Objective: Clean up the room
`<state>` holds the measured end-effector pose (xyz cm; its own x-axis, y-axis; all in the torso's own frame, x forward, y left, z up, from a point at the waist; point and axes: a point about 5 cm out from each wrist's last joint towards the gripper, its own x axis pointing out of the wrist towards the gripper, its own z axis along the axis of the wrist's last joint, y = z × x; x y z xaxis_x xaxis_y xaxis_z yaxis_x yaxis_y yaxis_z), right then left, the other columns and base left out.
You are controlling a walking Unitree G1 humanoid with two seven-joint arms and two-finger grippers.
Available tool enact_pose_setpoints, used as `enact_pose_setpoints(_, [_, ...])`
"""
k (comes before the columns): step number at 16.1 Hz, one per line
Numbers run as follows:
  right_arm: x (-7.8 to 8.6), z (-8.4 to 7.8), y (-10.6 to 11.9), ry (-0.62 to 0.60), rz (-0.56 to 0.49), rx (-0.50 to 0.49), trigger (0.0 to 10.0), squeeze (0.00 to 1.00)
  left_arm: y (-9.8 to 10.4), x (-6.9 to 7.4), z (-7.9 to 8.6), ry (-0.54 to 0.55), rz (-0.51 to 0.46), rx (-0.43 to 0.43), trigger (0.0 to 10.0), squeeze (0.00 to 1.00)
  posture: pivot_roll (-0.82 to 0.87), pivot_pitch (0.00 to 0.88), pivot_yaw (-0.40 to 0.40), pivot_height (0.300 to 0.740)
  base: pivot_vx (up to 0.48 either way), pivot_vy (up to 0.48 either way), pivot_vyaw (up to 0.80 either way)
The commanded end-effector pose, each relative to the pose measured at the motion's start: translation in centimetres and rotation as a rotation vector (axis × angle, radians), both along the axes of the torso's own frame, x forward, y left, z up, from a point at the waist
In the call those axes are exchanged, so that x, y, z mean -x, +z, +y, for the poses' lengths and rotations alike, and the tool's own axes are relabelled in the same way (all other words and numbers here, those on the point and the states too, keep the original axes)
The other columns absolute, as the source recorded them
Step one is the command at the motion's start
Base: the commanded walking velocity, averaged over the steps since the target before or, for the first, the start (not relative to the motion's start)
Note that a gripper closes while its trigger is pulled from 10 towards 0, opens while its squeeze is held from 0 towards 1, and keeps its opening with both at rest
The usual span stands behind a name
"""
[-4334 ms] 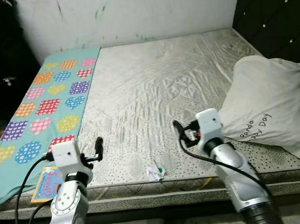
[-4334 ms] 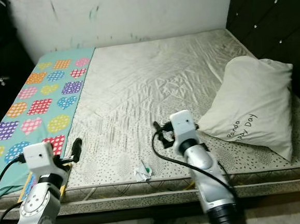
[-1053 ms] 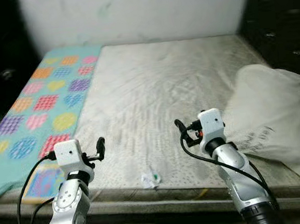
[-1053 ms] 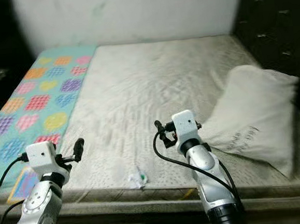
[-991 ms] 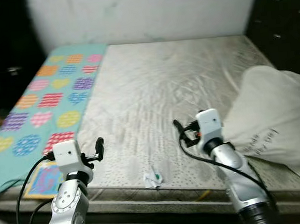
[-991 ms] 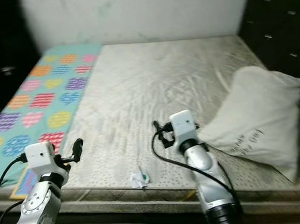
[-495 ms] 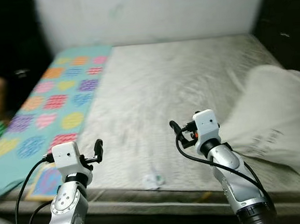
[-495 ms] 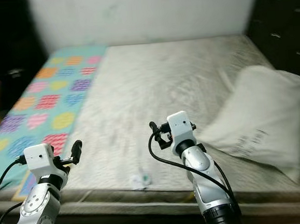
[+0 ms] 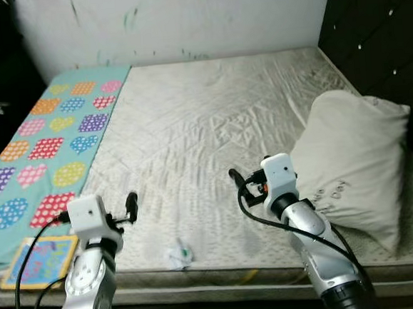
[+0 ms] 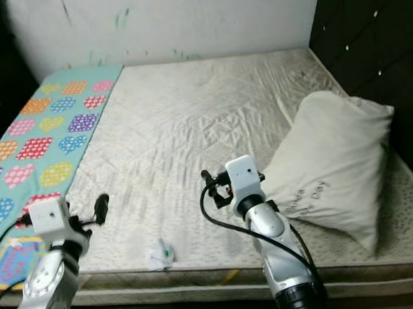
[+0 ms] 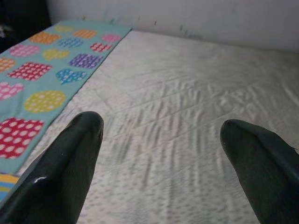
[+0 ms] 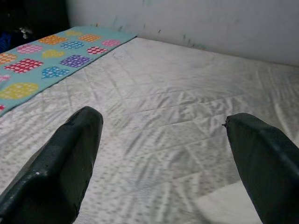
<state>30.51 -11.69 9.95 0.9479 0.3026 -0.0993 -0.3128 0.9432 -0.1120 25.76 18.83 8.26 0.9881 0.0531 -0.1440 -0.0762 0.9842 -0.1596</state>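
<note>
- Crumpled wrapper [image 9: 179,254] lies near the bed's [image 9: 211,118] front edge, between both arms, untouched.
- Left tool [image 11: 161,140] and right tool [image 12: 163,140] both spread, hovering over bare mattress.
- Pillow [image 9: 350,157] right, patterned blanket [image 9: 41,146] left.

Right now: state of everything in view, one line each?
left gripper: open, held over the mattress, holding nothing
right gripper: open, held over the mattress, holding nothing
pillow: propped up at the bed's right side
crumpled wrapper: lying loose near the mattress front edge
patterned sheet: spread flat along the left side
mattress: bare, wrinkled
</note>
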Motion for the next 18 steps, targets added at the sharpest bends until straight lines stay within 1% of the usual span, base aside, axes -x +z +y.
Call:
enact_pose_setpoints(1, [-0.08,-0.68,0.09,-0.017,-0.003,0.004,10.0,0.00,-0.13,0.08,-0.36,-0.016,0.007,0.003,10.0,0.00,-0.18,0.013,0.045,0.740,0.000,-0.352,0.00])
enact_pose_setpoints(13, [-0.19,-0.58,0.09,-0.018,-0.003,0.002,10.0,0.00,-0.17,-0.06,-0.25,-0.016,0.010,0.000,10.0,0.00,-0.18,0.014,0.046,0.740,0.000,-0.305,0.00])
enact_pose_setpoints(15, [-0.16,-0.63,0.05,-0.018,-0.002,0.001,10.0,0.00,-0.16,-0.06,-0.27,-0.013,0.005,0.007,10.0,0.00,-0.18,0.014,0.046,0.740,0.000,0.000,0.00])
enact_pose_setpoints(18, [-0.08,-0.62,-0.06,-0.017,0.001,0.002,10.0,0.00,0.03,0.00,-0.50,-0.037,-0.019,0.029,10.0,0.00,-0.18,0.008,0.047,0.740,0.000,0.000,0.00])
